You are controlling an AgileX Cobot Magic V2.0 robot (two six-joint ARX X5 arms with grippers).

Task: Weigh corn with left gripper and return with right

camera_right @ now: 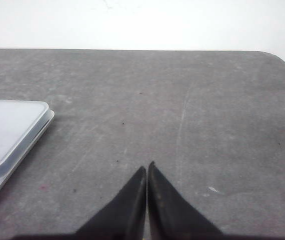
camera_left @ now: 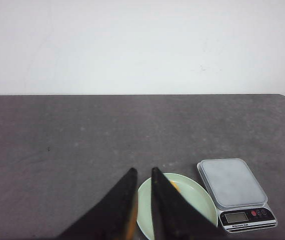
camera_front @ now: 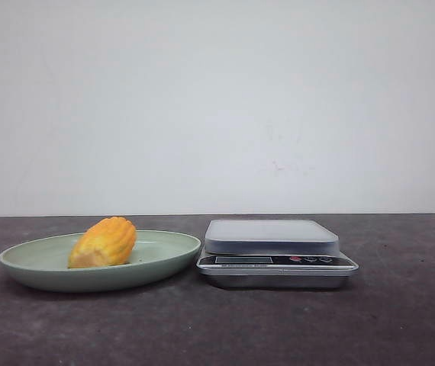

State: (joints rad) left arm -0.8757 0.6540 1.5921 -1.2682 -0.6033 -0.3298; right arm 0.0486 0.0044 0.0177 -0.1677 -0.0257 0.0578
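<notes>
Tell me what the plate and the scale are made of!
The plate looks like matte pale-green plastic or glazed ceramic; its smooth, dull surface fits either. The scale seems to have a shiny, brushed metal body, since its front edge gleams silver, with a frosted grey platform on top, probably plastic or glass. The corn on the plate could be real or a toy; I can't tell.

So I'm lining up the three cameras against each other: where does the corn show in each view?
Front view: the corn lies on the green plate, left of the scale.
Left wrist view: only a yellow sliver shows on the plate, mostly hidden behind the left gripper.
Right wrist view: not in it.
Shared landmark: the scale, visible in all three.
</notes>
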